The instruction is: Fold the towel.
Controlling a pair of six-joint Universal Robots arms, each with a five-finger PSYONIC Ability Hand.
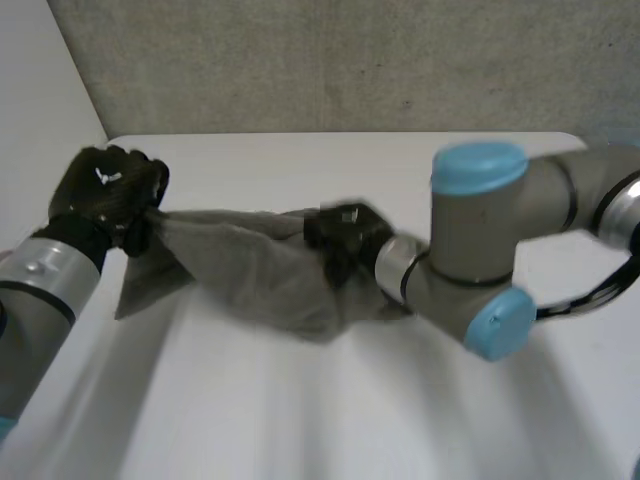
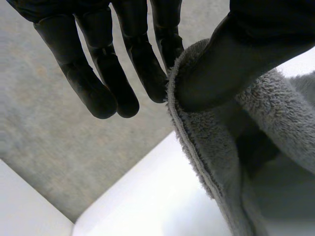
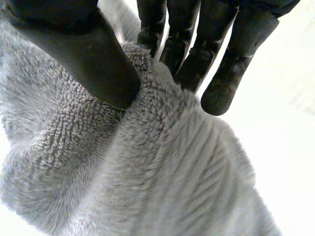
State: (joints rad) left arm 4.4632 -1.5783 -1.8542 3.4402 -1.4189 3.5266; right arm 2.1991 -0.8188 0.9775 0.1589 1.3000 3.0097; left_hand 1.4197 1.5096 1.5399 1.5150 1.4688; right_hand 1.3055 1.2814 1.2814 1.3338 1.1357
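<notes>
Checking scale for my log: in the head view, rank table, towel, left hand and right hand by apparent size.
Largest first: table, towel, then left hand and right hand, too alike to rank.

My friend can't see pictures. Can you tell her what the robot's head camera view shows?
A soft grey terry towel is stretched between the robot's two black hands over a white table. The left hand pinches one end of it, and the right hand pinches the other, with the cloth sagging in between.
</notes>
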